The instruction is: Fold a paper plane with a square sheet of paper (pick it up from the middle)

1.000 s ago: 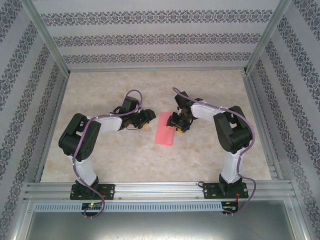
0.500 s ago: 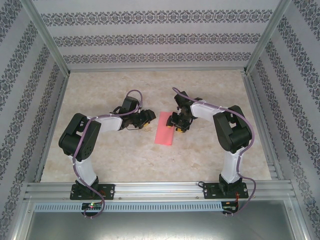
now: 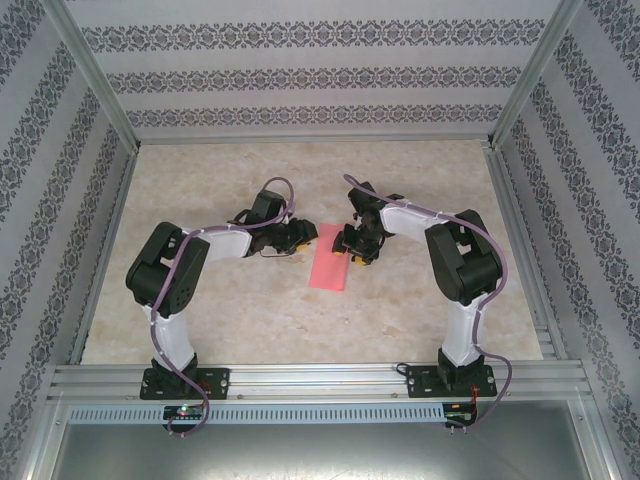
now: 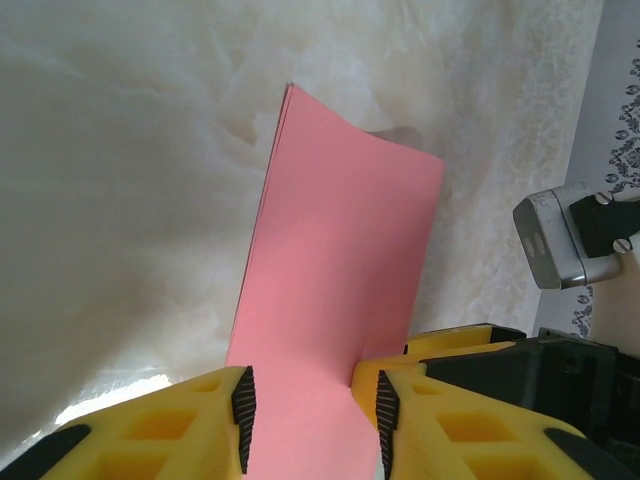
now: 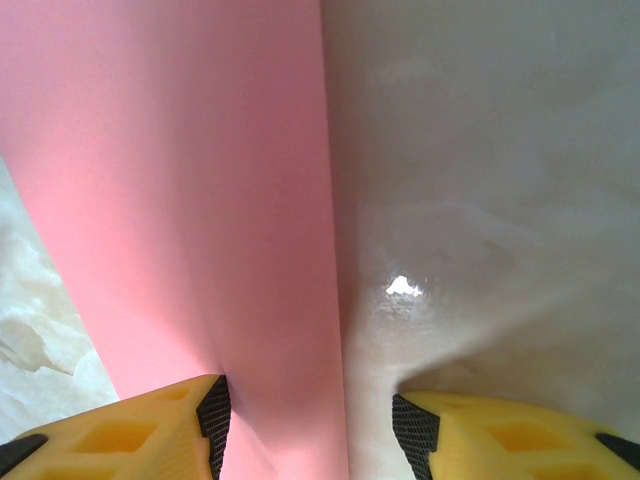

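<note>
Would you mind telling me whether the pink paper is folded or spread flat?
Folded. From above the paper is a narrow rectangle, not a square, and the left wrist view shows doubled layers along one long edge.

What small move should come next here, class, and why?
Probably close the left gripper gently on the pink paper. The folded sheet lies between its open jaws, its far corner curls up off the table, and the right gripper stands open at the opposite long edge.
</note>
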You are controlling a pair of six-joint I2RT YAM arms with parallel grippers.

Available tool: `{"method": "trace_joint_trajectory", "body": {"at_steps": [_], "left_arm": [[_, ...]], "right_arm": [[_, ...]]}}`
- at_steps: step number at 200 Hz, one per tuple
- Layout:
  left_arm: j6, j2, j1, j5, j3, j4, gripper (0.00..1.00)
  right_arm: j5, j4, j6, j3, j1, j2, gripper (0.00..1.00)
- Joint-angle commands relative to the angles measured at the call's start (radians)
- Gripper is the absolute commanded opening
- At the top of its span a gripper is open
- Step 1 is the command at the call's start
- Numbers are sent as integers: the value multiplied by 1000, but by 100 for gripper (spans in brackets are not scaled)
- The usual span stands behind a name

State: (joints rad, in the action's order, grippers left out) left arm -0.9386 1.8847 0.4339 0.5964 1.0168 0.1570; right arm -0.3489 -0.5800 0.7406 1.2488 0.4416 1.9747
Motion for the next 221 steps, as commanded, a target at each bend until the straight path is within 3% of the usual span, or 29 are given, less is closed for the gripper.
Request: {"method": "trace_joint_trajectory", "body": {"at_steps": [1, 37, 90, 116, 155, 221], "left_arm": [[28, 32, 19, 37, 34, -7, 38], [36, 73, 40, 82, 67, -14, 32], [57, 129, 60, 100, 128, -62, 12], [67, 153, 65, 95, 145, -98, 6], [87, 168, 66, 64, 135, -165, 0], [206, 230, 66, -26, 127, -420, 0]], "right_arm": [[173, 4, -28, -88, 10, 181, 54], [172, 3, -27, -84, 10, 191, 54], [173, 9, -26, -91, 10, 193, 54], [172, 11, -25, -91, 11, 196, 54], [171, 11, -24, -95, 14, 191, 54], [91, 8, -40, -83, 3, 71, 54]]}}
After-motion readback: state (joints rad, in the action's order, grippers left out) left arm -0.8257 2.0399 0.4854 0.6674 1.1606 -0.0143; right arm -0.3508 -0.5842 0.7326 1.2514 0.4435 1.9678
